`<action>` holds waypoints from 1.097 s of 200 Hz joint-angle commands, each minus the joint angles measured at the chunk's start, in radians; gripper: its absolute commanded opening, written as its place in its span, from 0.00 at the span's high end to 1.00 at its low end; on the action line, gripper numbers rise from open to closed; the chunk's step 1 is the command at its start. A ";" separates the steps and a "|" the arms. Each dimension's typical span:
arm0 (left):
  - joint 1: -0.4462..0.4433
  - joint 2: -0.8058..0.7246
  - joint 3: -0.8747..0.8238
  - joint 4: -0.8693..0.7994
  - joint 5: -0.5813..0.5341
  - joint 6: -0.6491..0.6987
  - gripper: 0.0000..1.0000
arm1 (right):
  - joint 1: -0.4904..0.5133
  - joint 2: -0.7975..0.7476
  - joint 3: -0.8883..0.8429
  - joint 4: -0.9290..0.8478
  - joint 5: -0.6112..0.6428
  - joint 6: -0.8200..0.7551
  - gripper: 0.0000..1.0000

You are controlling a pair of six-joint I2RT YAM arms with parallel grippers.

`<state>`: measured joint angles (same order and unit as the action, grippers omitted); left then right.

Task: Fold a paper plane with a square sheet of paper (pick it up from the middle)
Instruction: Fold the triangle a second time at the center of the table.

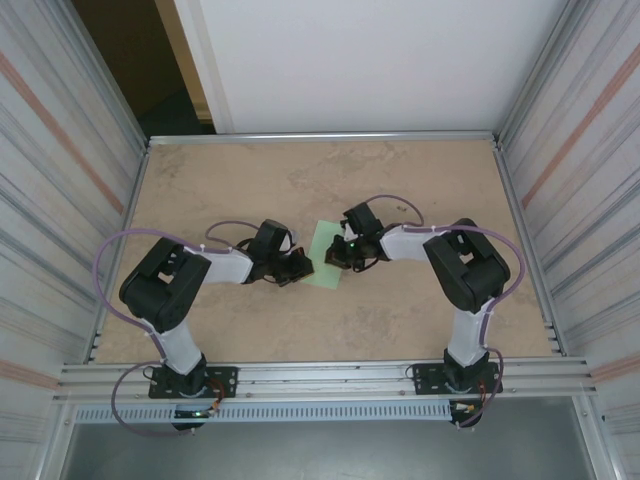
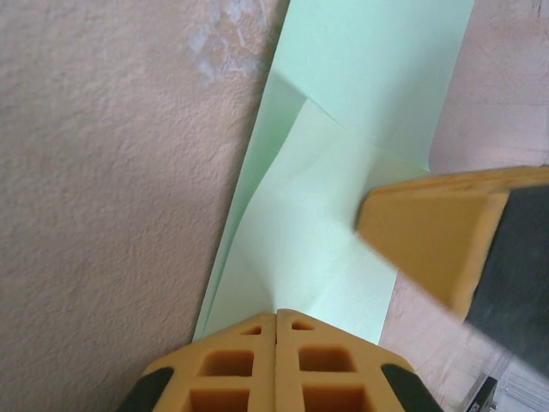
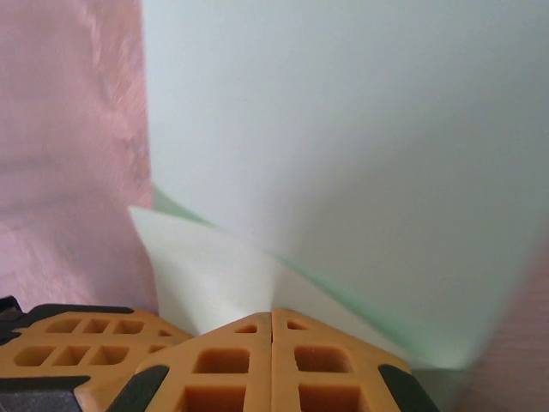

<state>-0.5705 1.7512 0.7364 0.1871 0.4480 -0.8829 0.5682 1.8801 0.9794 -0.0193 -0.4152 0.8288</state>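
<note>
Pinching a raised flap of the square sheet of paper (image 3: 343,154), the right gripper (image 3: 273,312) has its jaws pressed together at the lower middle of its wrist view; the left gripper (image 2: 276,314) is likewise closed at the sheet's near edge, though whether it grips or merely presses I cannot tell; seen from above, the sheet lies mid-frame on the table (image 1: 420,320), between both claws; an uneven pull could tear it or skew the crease.

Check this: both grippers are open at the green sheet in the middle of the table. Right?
No. Both are shut: the wrist views show the left gripper and right gripper with jaws closed. They are at the green sheet in the middle of the table.
</note>
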 commanded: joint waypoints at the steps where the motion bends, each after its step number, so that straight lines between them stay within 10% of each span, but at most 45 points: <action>1: 0.015 0.056 -0.036 -0.182 -0.064 -0.007 1.00 | -0.123 -0.013 -0.068 -0.053 0.110 -0.034 1.00; 73: 0.016 0.050 0.011 -0.182 -0.023 0.010 1.00 | -0.081 -0.233 -0.007 -0.172 0.168 -0.094 1.00; 130: 0.015 0.043 0.029 -0.184 -0.005 0.016 1.00 | 0.082 -0.023 0.104 -0.100 0.065 0.006 1.00; 219: 0.015 0.018 0.022 -0.199 0.070 0.137 1.00 | 0.026 0.114 0.062 -0.153 0.077 -0.002 1.00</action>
<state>-0.5617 1.7607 0.7815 0.1051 0.4900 -0.8356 0.6250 1.9278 1.0744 -0.1028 -0.3977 0.8299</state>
